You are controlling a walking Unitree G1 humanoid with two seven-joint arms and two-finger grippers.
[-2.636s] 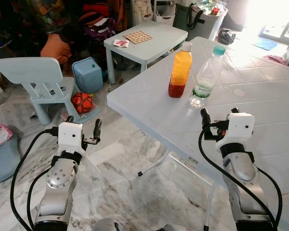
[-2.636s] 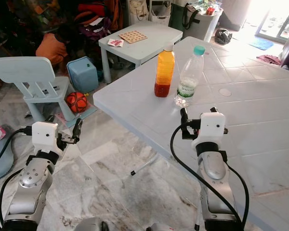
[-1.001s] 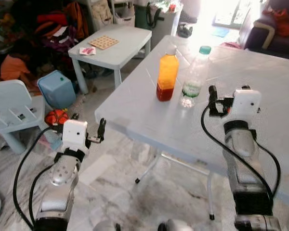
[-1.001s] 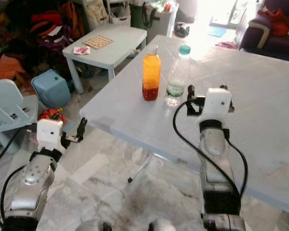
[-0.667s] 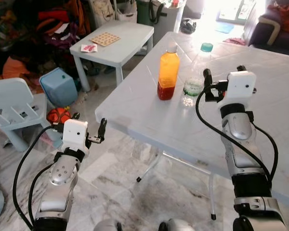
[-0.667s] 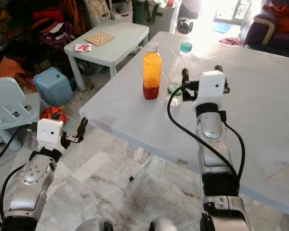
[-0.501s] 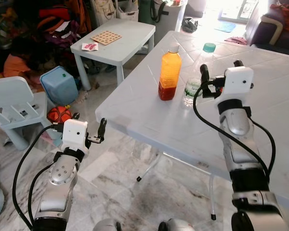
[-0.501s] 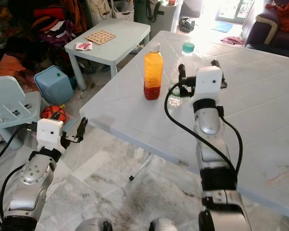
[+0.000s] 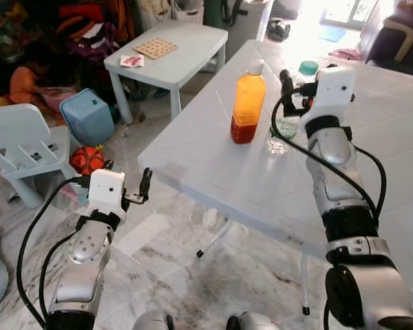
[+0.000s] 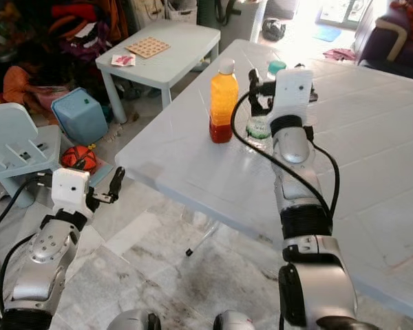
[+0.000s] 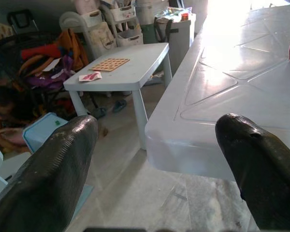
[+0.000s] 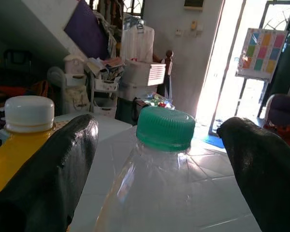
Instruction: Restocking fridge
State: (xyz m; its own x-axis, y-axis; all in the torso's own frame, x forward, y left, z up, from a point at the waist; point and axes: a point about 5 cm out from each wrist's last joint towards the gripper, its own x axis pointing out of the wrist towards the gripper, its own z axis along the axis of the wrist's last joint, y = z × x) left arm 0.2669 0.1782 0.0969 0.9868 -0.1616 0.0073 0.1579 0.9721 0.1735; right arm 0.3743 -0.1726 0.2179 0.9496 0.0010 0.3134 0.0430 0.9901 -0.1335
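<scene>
Now I have my right gripper point(image 12: 159, 159) up at the clear water bottle point(image 12: 154, 193) on the big white table point(image 9: 227, 172). Its two black fingers are wide apart, one on each side of the bottle, and the green cap point(image 12: 165, 128) sits right between them. They are not touching the bottle yet, as far as I can tell.

Just beside it stands the orange juice bottle point(image 9: 248, 103) with a white cap point(image 12: 29, 113). The two bottles are very close, so this is the tricky part. I think I should push the gripper a little more forward and a little lower, so the fingers close on the body under the cap and not on the cap. I want the finger point(image 12: 43, 174) on the juice side to slip between the two bottles and not bump the juice over.

Then I would close slowly. The water bottle looks thin and soft, so a hard squeeze may crush it.

My left gripper point(image 9: 124, 182) hangs low beside the table edge, fingers apart, holding nothing. I see no fridge here
</scene>
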